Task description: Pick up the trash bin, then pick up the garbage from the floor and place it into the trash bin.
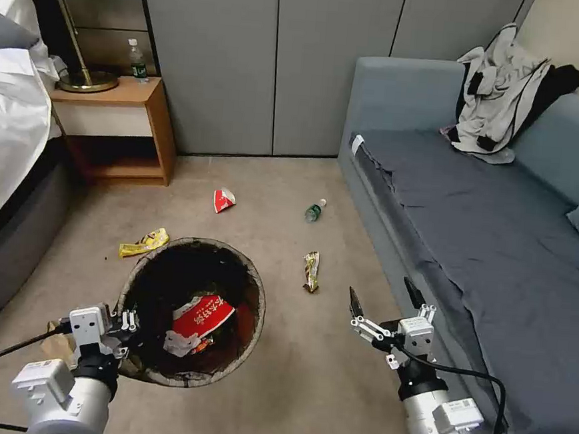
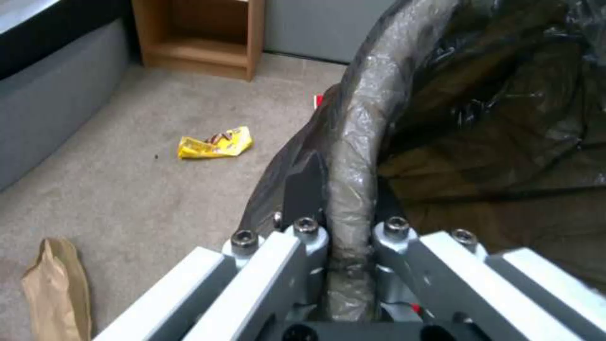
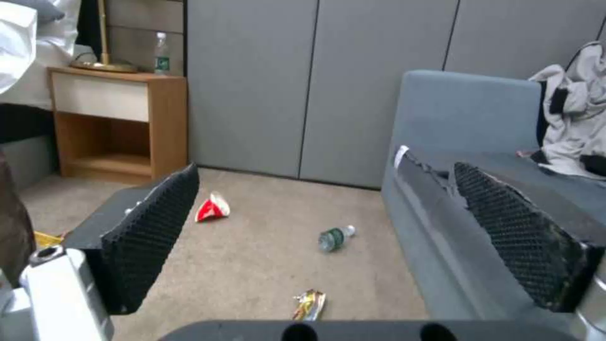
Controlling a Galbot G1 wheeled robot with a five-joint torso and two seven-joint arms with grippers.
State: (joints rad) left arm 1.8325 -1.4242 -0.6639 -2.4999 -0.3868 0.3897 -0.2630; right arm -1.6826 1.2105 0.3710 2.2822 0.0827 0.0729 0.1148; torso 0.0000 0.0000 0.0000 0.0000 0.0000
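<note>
The left gripper [image 1: 127, 328] is clamped on the rim of the trash bin [image 1: 256, 295] at the bin's 9 o'clock, one jaw outside the bag liner [image 2: 505, 118], one inside. The right gripper [image 1: 384, 303] hangs with jaws spread wide and empty beside the sofa [image 1: 501, 247]. From it, a gold snack wrapper [image 1: 310, 272] lies on the carpet at 10 o'clock, a small bottle [image 1: 314, 211] and red carton [image 1: 223, 200] farther off.

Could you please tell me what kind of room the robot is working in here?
Most likely a bedroom or hotel room: a bed with white bedding beside a wooden nightstand carrying a brass lamp, a blue-grey sofa opposite, and carpeted floor.
</note>
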